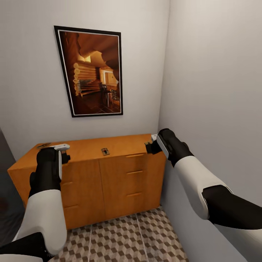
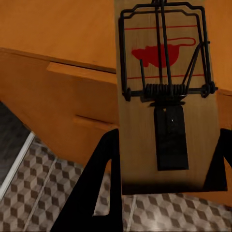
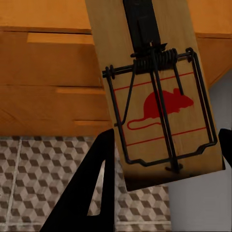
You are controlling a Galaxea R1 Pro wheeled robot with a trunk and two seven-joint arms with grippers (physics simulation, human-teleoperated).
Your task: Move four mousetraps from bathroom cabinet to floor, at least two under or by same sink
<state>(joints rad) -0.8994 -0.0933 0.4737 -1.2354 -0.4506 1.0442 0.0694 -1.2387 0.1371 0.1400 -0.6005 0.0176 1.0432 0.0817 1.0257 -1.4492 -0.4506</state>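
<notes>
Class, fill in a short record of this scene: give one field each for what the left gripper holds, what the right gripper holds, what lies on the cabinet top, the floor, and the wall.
left gripper: shut on a mousetrap
right gripper: shut on a second mousetrap
cabinet top: one mousetrap near the middle, another dark item at the left end, too small to identify
bathroom floor: cube-pattern tiles, no traps on it
wall: framed picture above the cabinet

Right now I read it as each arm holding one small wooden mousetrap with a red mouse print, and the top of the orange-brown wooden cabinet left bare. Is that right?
Not quite. Each arm does hold a small wooden mousetrap with a red mouse print, left and right. But the top of the orange-brown wooden cabinet is not bare: the head view shows another mousetrap near its middle and a dark flat item, probably one more, at its far left.
</notes>
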